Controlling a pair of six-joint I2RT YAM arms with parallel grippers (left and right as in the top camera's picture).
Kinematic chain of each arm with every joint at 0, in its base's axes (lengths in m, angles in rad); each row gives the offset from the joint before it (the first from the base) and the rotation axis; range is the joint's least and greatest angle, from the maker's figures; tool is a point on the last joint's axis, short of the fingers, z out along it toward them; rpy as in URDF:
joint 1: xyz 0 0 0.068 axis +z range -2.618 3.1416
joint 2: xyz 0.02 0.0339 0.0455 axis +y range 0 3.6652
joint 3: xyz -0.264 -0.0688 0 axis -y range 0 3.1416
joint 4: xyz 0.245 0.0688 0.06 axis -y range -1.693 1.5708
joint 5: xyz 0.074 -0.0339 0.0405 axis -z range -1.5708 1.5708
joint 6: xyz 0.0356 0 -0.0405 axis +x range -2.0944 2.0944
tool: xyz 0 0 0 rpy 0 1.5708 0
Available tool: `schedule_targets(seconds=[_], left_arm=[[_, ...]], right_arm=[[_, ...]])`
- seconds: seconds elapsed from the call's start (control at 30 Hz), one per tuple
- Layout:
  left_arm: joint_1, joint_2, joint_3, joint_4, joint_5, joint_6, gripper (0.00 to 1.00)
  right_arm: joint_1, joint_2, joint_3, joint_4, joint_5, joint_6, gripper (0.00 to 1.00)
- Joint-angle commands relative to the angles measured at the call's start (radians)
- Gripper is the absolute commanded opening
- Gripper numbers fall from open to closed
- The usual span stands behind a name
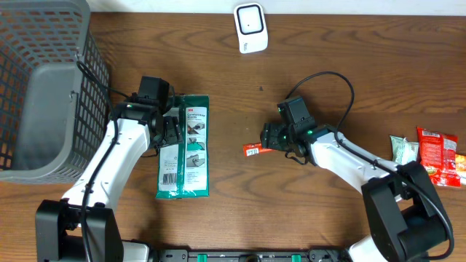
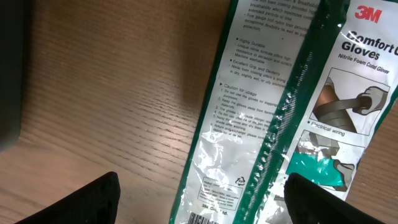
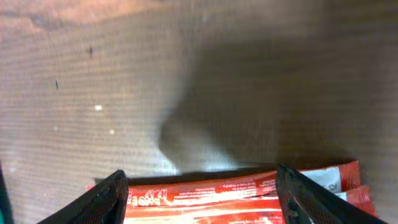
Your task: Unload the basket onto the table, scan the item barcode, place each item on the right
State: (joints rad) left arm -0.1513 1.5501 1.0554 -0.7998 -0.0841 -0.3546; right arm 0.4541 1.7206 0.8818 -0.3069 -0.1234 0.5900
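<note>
Several flat packets lie on the wood-grain tabletop (image 1: 328, 44). A glossy green-and-clear glove packet (image 1: 184, 148), long axis near-to-far with its barcode end toward the robot, sits under the left gripper (image 1: 171, 135), jaws wide. A crinkly red sachet (image 1: 253, 151) lies left-right between the parted jaws of the right gripper (image 1: 271, 141). A grey lattice basket (image 1: 44, 87) stands at the left.

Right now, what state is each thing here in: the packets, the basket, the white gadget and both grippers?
glove pack: flat on the table.
red packet: flat on the table.
white scanner: lying untouched.
basket: upright.
snack packets: flat, untouched.
left gripper: open, over the glove pack, holding nothing.
right gripper: open, fingers straddling the red packet, which is not lifted.
</note>
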Motion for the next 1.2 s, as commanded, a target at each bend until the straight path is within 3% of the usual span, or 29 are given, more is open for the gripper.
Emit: schedule_targets(seconds=[0.0, 0.3, 0.6, 0.83, 0.97, 1.17], left_arm=[[0.006, -0.007, 0.015, 0.000, -0.006, 0.005, 0.85], [0.006, -0.007, 0.014, 0.000, -0.006, 0.005, 0.85], [0.006, -0.007, 0.015, 0.000, -0.006, 0.005, 0.85], [0.006, -0.007, 0.015, 0.000, -0.006, 0.005, 0.85], [0.006, -0.007, 0.015, 0.000, -0.006, 0.005, 0.85], [0.006, -0.007, 0.014, 0.000, -0.006, 0.005, 0.85]], right_arm=[[0.021, 0.024, -0.029, -0.072, -0.065, 0.033, 0.73], [0.029, 0.003, -0.025, -0.163, -0.070, -0.006, 0.73], [0.021, -0.074, 0.095, -0.324, -0.048, -0.504, 0.80], [0.016, -0.078, 0.089, -0.345, 0.045, -0.809, 0.72], [0.016, -0.074, 0.065, -0.360, 0.047, -0.933, 0.70], [0.018, -0.066, 0.021, -0.363, 0.042, -1.013, 0.60]])
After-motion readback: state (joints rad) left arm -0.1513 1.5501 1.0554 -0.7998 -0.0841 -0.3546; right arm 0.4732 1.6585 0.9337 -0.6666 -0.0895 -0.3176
